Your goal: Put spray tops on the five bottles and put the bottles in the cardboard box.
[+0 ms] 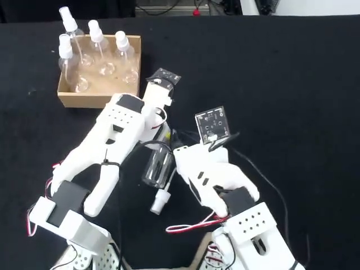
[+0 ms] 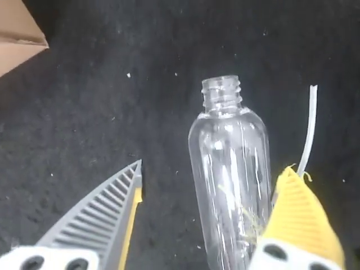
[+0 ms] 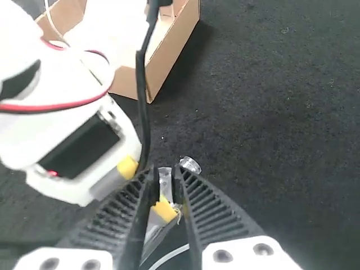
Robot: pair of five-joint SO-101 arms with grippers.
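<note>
Box (image 1: 98, 101): stands at the far left of the table (image 1: 281, 84), open side up. Holds four boxed bottles (image 1: 73, 67) upright in two rows, each fitted with a white spray top (image 1: 95, 31).

Bottle (image 1: 158, 166): lies on its side on the table, outside the box and near it, between the left arm (image 1: 107, 146) and the right arm (image 1: 225, 185). Clear, with a paler end turned toward the arm bases in the high view. Shows a bare threaded neck in the left wrist view, pointing away from the camera.

Left gripper (image 2: 214, 166): released, fingers spread wide to either side of the bottle's body. Yellow finger (image 2: 298, 225) overlaps the bottle's edge, touching or just beside it; cannot tell which. Grey finger (image 2: 107, 219) stands apart from the bottle, with dark table between.

Tube (image 2: 308, 124): thin and white, runs alongside the bottle and outside it. Nearer end hidden behind the yellow finger.

Right gripper (image 3: 166, 171): clenched almost fully, with only a narrow slit between the black ribbed fingers (image 3: 214, 214). Shows something pale and yellow in the slit, too unclear to name; cannot tell whether anything is pinched. Sits just beside the left arm's white housing and a yellow fingertip, with the box beyond.

Both arms, high view: converge over the bottle's far end, on the side toward the box.
</note>
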